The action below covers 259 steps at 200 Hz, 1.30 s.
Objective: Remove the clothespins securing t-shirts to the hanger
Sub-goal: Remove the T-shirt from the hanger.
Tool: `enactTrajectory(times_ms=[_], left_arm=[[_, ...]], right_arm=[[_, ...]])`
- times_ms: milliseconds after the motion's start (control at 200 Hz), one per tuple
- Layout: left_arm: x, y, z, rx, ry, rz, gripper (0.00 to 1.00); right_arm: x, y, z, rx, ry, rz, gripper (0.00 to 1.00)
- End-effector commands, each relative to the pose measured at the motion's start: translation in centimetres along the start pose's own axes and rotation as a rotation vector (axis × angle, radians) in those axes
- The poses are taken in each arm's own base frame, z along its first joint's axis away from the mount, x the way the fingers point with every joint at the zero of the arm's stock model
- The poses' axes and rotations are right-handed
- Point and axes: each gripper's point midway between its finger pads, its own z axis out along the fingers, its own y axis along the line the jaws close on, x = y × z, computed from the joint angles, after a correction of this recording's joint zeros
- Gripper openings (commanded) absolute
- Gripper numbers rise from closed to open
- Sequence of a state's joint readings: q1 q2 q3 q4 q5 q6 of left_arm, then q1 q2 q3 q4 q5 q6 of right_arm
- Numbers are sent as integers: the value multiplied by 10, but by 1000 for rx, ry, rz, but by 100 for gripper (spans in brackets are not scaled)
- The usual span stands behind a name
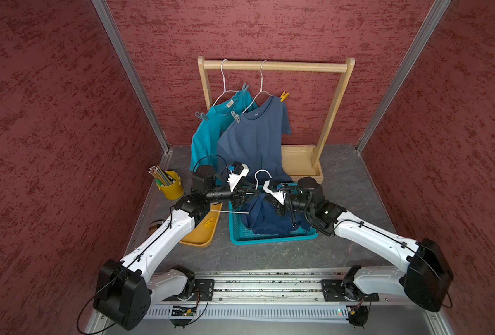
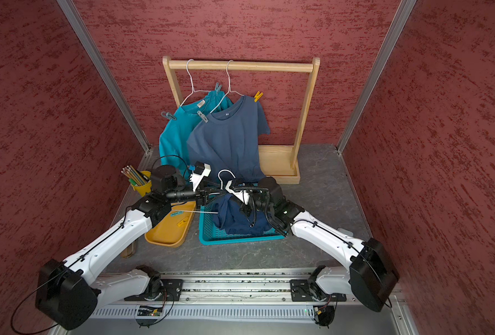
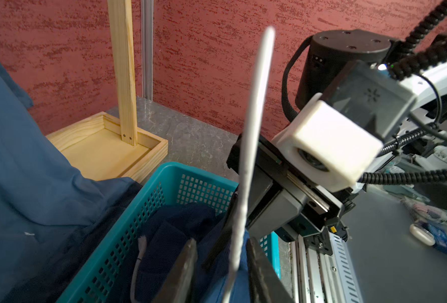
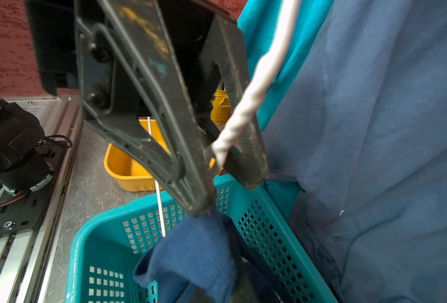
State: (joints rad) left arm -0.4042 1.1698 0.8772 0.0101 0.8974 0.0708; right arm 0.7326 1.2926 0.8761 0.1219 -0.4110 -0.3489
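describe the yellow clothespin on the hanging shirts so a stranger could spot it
Start at the wooden rack at the back, where two shirts hang. On the slate blue shirt, look at the shoulder farther from the teal shirt: the yellow clothespin sticks up there, the only yellow clip on the rack.

This is a robotics laboratory test cell: red textured wall panels (image 1: 269, 29) joined by bare aluminium corner profiles (image 1: 130, 75) enclose a grey stone-patterned table (image 1: 269, 255), and at its front edge an aluminium mounting rail (image 1: 269, 285) with exposed wiring carries two white-and-black robot arms (image 1: 159, 240).
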Motion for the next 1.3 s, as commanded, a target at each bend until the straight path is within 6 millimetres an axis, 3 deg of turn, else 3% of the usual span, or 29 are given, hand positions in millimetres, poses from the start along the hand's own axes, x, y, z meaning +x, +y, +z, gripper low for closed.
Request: enactTrajectory(times_ms=[0, 30, 361, 691, 816, 1052, 1292], left_arm=[[-6, -4, -2, 11, 1, 26, 8], [-7, -3, -4, 7, 0, 28, 0], [-24, -3, -32, -78, -15, 109, 0], [-33, -21, -67, -161, 2, 206, 0], [-39, -23, -80, -220, -11, 245, 0], [-45, -25, -102, -354, -1, 349, 0], [-53, -25, -132, -500, 13, 448, 0]], right_arm=[[-28, -16, -4, 89, -54, -47, 0], [-28, -18, -5, 101, -51, -49, 2], [-18, -24, -5, 141, -22, -27, 19], [-8, -28, -9, 183, 3, -19, 23], [-8, -34, -12, 218, 8, -11, 36], [-16, -35, -27, 247, 18, -46, 39], [-9, -28, -39, 242, 51, -40, 42]])
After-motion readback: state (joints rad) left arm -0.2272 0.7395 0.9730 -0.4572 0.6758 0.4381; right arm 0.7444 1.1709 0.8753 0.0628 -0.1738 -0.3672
